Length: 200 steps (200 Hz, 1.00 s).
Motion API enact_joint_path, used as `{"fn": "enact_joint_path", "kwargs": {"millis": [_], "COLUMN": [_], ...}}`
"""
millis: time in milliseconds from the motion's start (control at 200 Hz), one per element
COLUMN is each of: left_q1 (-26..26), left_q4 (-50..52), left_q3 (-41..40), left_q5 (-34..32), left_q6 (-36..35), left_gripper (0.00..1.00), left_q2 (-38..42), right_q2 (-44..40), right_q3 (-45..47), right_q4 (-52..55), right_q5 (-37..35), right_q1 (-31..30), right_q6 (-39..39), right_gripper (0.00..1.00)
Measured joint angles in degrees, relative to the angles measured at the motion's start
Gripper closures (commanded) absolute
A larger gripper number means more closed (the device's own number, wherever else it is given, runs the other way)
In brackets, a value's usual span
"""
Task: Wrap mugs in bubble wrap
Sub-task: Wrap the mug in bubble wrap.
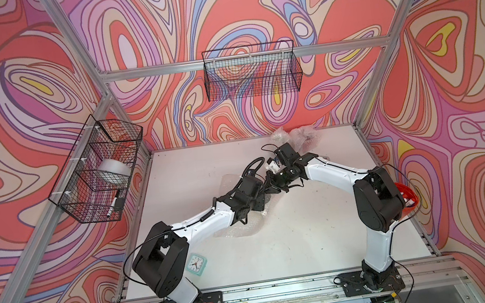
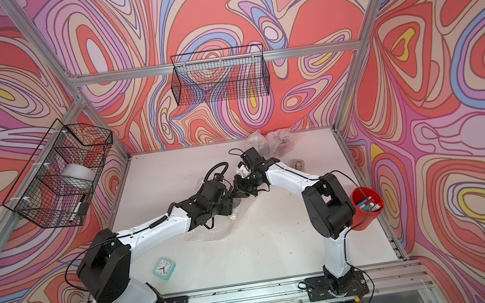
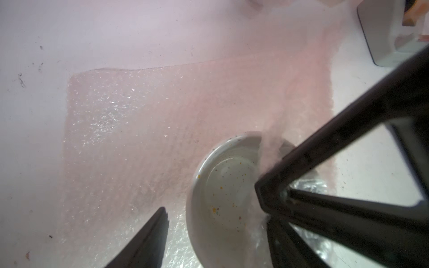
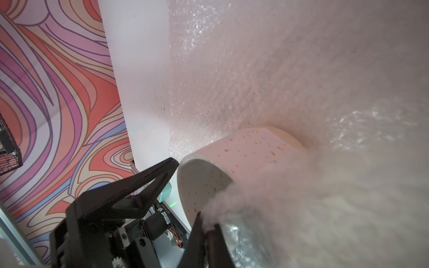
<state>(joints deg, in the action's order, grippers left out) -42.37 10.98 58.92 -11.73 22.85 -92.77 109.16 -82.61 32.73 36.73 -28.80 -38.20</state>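
Your right claw [image 4: 207, 232] pinches a fold of bubble wrap [image 3: 139, 127] over the speckled mug [image 3: 222, 197], lying sideways on the sheet, middle of the tabletop [image 1: 180, 173]; your left claw [image 1: 270, 188] gapes wide, gripping nothing, just beside its rim.

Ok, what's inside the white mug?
A fold of bubble wrap is pushed over the rim into the mug; the rest of its speckled inside looks bare. Anything behind that fold is covered.

White speckled mug [image 4: 250, 153] lies tilted on clear bubble wrap sheet [image 3: 139, 139], one flap draped over its rim.
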Motion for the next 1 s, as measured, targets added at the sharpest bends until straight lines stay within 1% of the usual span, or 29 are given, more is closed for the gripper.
{"fn": "enact_joint_path", "kwargs": {"millis": [20,75,300,381,481,621,756,811,911,1002], "left_q1": [0.0,0.0,0.0,0.0,0.0,0.0,0.0,0.0,0.11,0.42], "left_q4": [0.02,0.02,0.17,0.17,0.15,0.15,0.15,0.15,0.13,-0.22], "left_q3": [0.13,0.24,0.24,0.24,0.24,0.26,0.24,0.26,0.22,-0.26], "left_q5": [-0.17,-0.63,-1.49,-1.53,-1.55,-1.97,-2.27,-2.27,-1.95,-1.16], "left_q6": [0.15,0.7,2.36,2.78,3.34,4.48,5.7,6.16,7.13,8.2], "left_gripper": [0.31,0.31,0.31,0.31,0.31,0.3,0.3,0.27,0.17,0.14], "left_q2": [-0.31,-1.11,-1.55,-1.55,-1.77,-2.1,-2.25,-2.25,-2.25,-2.25], "right_q2": [-0.13,-1.27,-11.87,-13.18,-11.85,-7.08,-1.51,0.02,1.36,2.14], "right_q3": [0.0,0.11,3.74,3.91,3.87,2.86,-0.55,-1.88,-2.58,-2.58], "right_q4": [-0.02,0.28,4.11,6.05,8.02,10.36,13.14,14.01,14.34,14.34], "right_q5": [-0.31,-2.19,-14.8,-18.25,-20.37,-21.99,-24.7,-25.66,-26.18,-25.88], "right_q1": [0.0,0.0,-0.09,-0.31,-1.4,-3.48,-5.18,-5.62,-6.08,-6.08], "right_q6": [0.52,1.22,2.62,2.82,3.04,3.1,3.23,3.21,3.04,2.62], "right_gripper": [0.68,0.6,0.44,0.44,0.41,0.4,0.41,0.41,0.41,0.41]}}
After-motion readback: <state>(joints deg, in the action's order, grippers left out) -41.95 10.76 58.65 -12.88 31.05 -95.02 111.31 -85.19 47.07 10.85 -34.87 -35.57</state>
